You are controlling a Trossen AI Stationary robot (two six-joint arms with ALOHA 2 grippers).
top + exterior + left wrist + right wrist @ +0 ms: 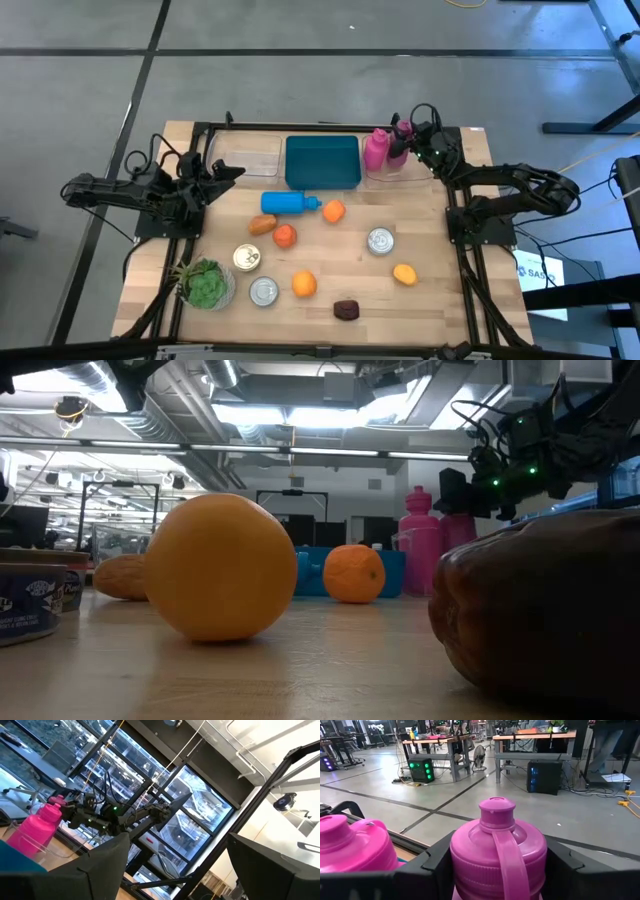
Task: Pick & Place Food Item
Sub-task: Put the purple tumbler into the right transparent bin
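Pale wooden bench (430, 300) — at its far right corner the right pincer (496, 870) grasps a pink plastic bottle (498, 847) beside a second pink bottle (351, 845); the left pincer (228, 172), released, hangs over the far left edge.

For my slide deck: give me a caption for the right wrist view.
Right gripper closed around a pink bottle, a second pink bottle beside it.

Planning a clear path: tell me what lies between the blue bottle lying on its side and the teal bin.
Nothing: in the high view only bare wood separates the blue bottle from the teal bin.
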